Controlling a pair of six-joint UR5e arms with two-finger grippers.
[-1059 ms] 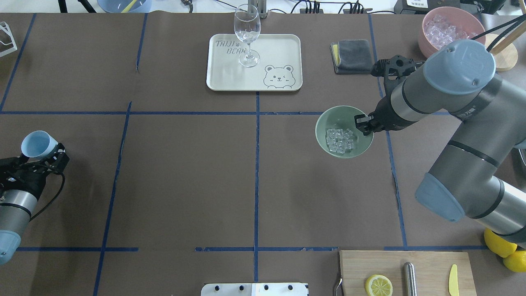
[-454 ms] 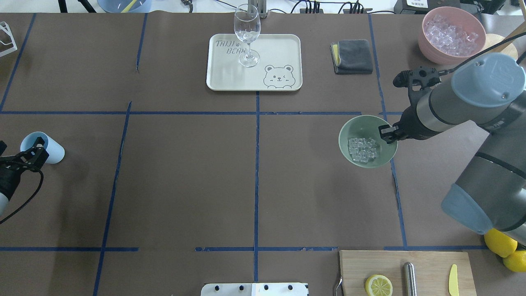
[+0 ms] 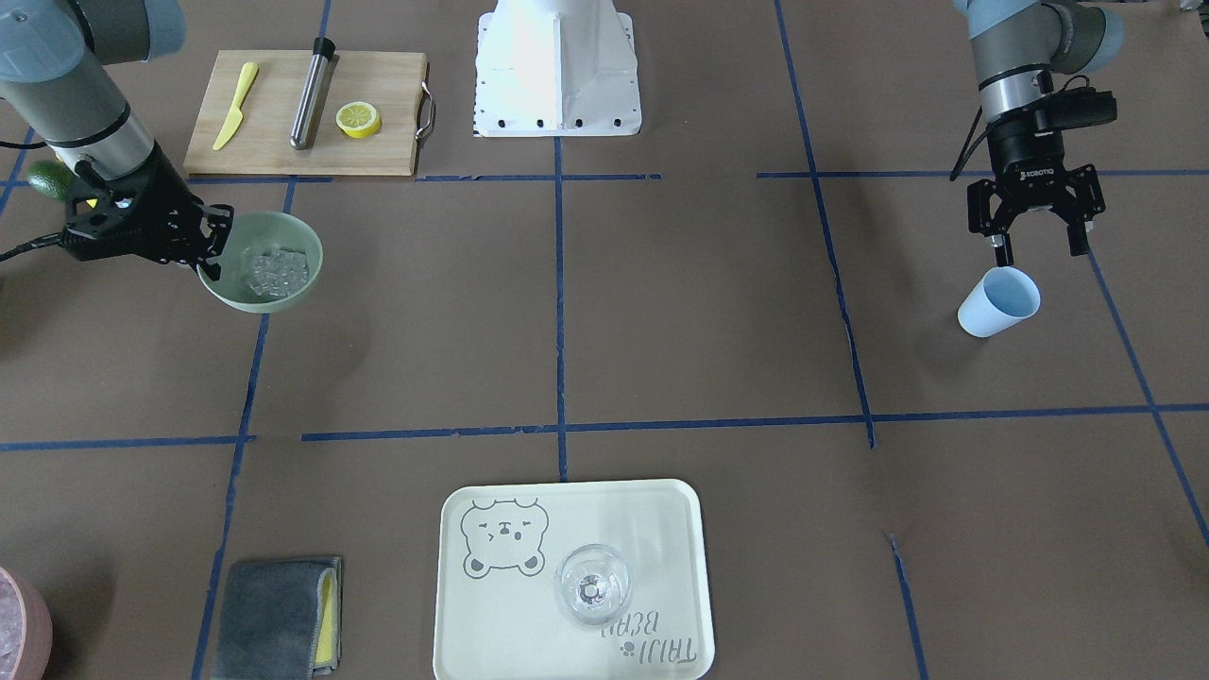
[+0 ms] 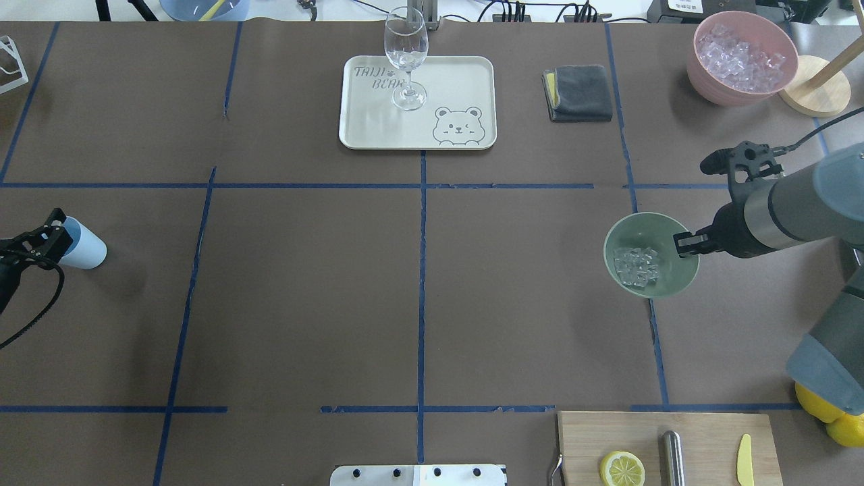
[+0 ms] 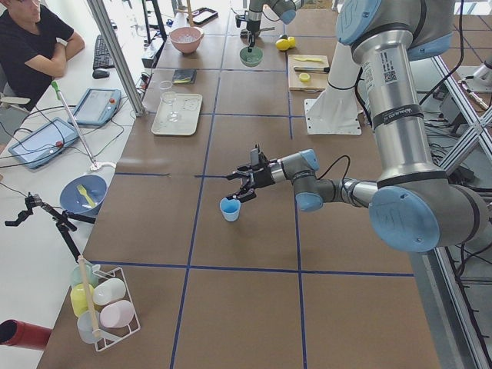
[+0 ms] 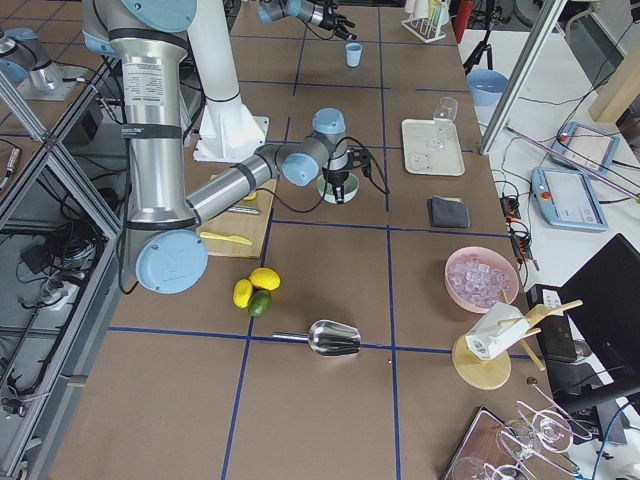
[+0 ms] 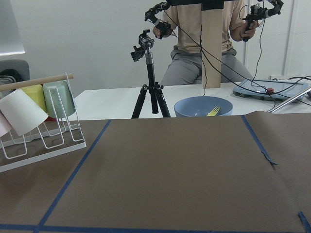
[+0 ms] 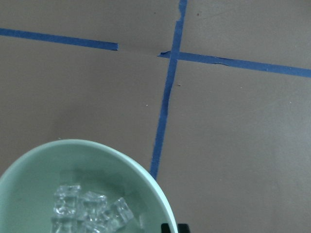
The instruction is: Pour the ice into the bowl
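I judge pour done: ice [image 4: 636,264] in bowl [image 4: 665,233]. Right fingers [image 4: 682,244] pinch rim at 3 o'clock; left fingers [image 3: 1037,247] spread above blue cup [image 3: 998,302]. Next: lower bowl onto tabletop [image 4: 304,304], let go.

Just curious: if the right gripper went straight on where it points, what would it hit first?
Probably the table: the right gripper, fingers pinching the bowl, points down at brown paper.
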